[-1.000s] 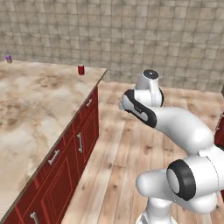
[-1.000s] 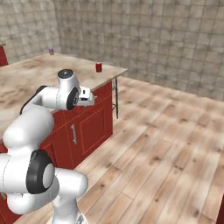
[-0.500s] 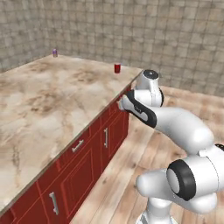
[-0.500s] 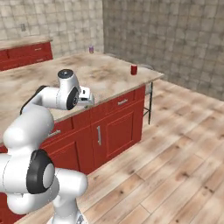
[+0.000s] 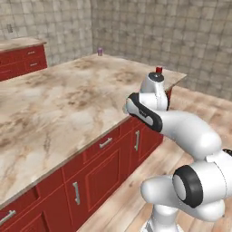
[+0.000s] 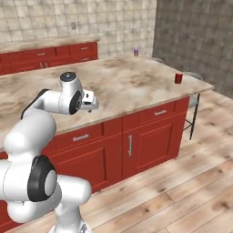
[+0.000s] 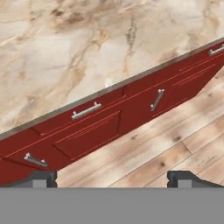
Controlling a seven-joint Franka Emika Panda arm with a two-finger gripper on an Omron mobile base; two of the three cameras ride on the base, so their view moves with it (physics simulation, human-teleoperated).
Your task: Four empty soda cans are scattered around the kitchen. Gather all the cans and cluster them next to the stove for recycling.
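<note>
Now your pincer [image 6: 92, 102] hangs released, grasping nothing, over the floor in front of the beige marbled surface [image 6: 123, 84]. The small red cylindrical can [image 6: 178, 78] stands upright well beyond it, near the surface's far corner.

A red soda can [image 6: 178, 78] stands upright on the beige marbled worktop [image 6: 118, 84], near its far right corner and close to the edge. Its top looks red too. A purple soda can [image 6: 135, 53] stands upright at the far edge of the same worktop, close to the tan tiled wall, well apart from the red one. Both look tiny against the wide slab.
</note>
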